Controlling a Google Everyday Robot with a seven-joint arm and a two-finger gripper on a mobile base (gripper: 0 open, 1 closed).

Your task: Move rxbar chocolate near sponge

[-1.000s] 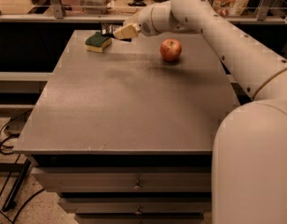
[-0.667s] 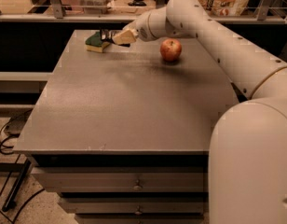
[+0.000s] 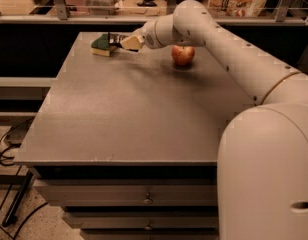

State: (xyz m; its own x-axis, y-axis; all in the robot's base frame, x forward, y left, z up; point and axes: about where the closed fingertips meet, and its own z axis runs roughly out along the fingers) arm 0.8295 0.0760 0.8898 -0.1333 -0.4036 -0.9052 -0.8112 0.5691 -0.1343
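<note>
Claw (image 3: 116,40) just beside sponge (image 3: 100,44) (far corner of table (image 3: 134,114)).

Single view. You look from high up, just beside the robot's body (image 3: 266,174), which fills the near lower right. The lens faces forward and down across the table (image 3: 129,119). The gripper (image 3: 116,40) sits far off, back-left, beside the sponge (image 3: 100,45).

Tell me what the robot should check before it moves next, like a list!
1. The pincer is beside the sponge at the far left corner of the table: ok.
2. The rxbar chocolate, the dark shape at the pincer, is close to the sponge: ok.
3. The bar is resting on the table: cannot tell.
4. The apple sits apart from the pincer, to its right: ok.
5. The sponge is fully on the table: ok.
</note>
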